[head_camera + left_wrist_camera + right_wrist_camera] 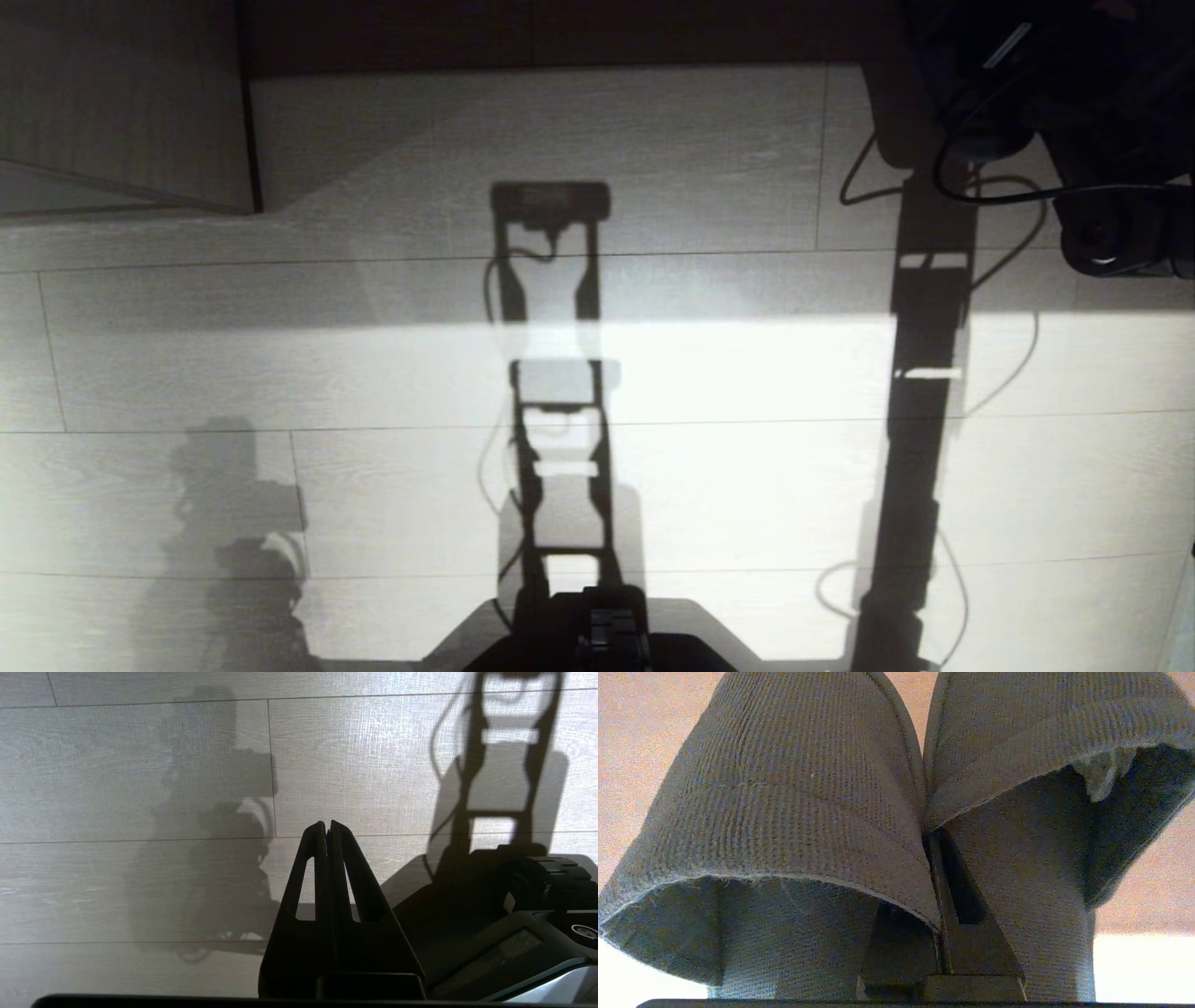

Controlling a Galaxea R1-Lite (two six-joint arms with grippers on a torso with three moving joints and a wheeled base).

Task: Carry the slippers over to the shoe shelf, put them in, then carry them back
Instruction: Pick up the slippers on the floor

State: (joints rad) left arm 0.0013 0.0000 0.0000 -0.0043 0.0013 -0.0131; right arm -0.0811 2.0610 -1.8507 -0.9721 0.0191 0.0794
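The two slippers, one [784,788] beside the other [1017,728], fill the right wrist view with their woven dark fabric and open backs toward the camera. My right gripper [934,858] is shut between them, pinching their inner edges together. Its fingertips are hidden under the fabric. In the head view the right arm [1074,93] is a dark mass at the upper right, above the floor. My left gripper [327,826] is shut and empty, parked low beside the robot's base [514,914]. A pale wood-grain panel with a dark edge [121,103] stands at the far left; I cannot tell whether it belongs to the shoe shelf.
Pale plank floor [747,448] spreads ahead, crossed by a bright band of light and by the shadows of my torso and arms. A dark strip [560,33] runs along the far edge of the floor. Cables [990,201] hang from the right arm.
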